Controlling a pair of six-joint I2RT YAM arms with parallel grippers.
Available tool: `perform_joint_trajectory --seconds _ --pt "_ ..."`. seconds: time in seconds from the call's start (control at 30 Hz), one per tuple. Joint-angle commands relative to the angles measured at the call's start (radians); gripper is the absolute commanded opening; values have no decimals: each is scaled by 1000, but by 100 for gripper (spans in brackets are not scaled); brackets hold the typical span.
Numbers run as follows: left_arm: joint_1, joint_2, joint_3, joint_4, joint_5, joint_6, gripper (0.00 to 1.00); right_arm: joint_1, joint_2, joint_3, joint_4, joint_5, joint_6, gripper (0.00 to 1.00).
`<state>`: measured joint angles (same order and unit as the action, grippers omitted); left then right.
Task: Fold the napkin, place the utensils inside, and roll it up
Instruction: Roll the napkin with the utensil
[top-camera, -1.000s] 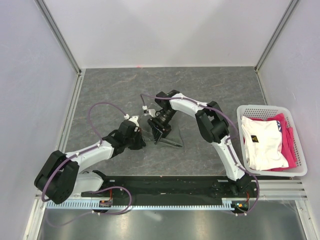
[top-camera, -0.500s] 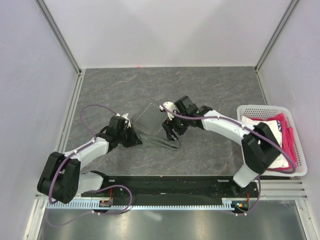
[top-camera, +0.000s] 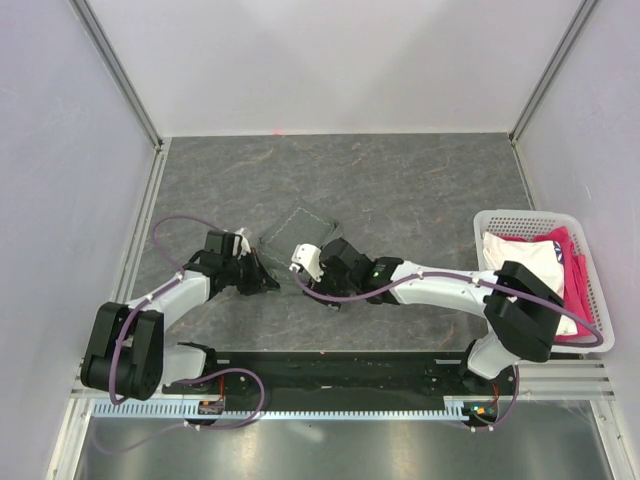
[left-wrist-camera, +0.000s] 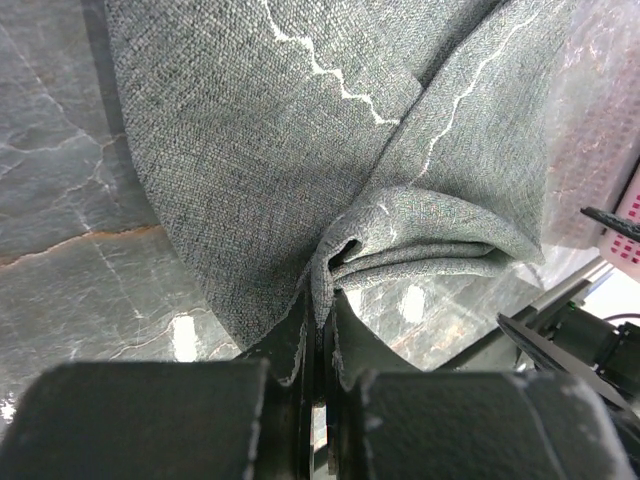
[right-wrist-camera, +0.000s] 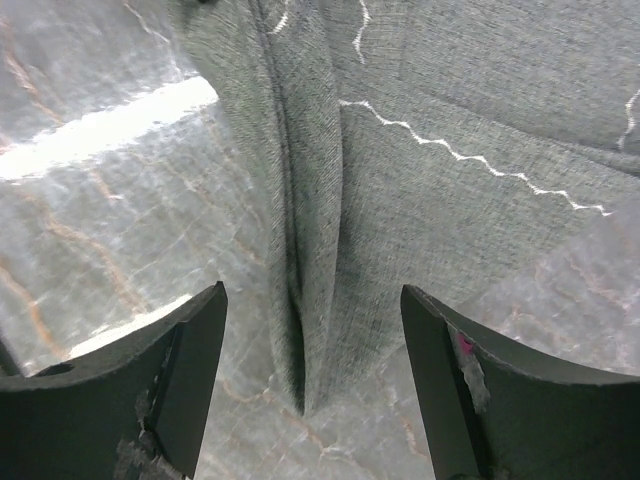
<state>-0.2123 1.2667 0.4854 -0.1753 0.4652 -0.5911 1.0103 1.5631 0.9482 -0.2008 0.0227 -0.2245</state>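
The napkin (top-camera: 300, 228), a dark grey cloth with a pale stitched hem, lies bunched on the table between both grippers. My left gripper (top-camera: 260, 281) sits at its left edge. In the left wrist view that gripper (left-wrist-camera: 322, 300) is shut on a pinched fold of the napkin (left-wrist-camera: 270, 150). My right gripper (top-camera: 318, 272) is low at the cloth's near right side. In the right wrist view it (right-wrist-camera: 312, 295) stands open, and a folded corner of the napkin (right-wrist-camera: 320, 330) lies between its fingers (right-wrist-camera: 195, 360), touching neither. The utensils are out of view.
A white basket (top-camera: 545, 215) holding white and pink fabrics stands at the right edge of the table. Metal rails run along the left side and back corners. The arm bases and a black rail (top-camera: 330, 375) line the near edge.
The right arm has turned at the napkin's near right side, and its jaws have opened wider. The left gripper has barely moved, still pinching the cloth.
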Motion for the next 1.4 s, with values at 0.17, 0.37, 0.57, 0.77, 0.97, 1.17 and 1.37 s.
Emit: perform_joint_trajectory --seconds 0.17,0.37,0.57,0.77,0.97,1.17,1.37 --pt "25 23 32 -3 61 -10 2 60 94 -14 12 187 -73 75" --pt "34 28 33 -3 62 -10 2 65 127 -20 3 278 -84 71" --pt "42 33 36 -1 66 -10 2 63 153 -31 -15 322 -88 52" --pt "48 46 41 8 67 -9 2 63 176 -8 -72 310 -96 28" --pt "48 134 85 26 88 7 2 63 219 119 -361 136 -27 18" --pt "45 191 119 36 147 27 2 41 244 193 -509 -119 39 14" --pt "37 192 99 33 170 28 2 -53 265 205 -526 -400 51 7"
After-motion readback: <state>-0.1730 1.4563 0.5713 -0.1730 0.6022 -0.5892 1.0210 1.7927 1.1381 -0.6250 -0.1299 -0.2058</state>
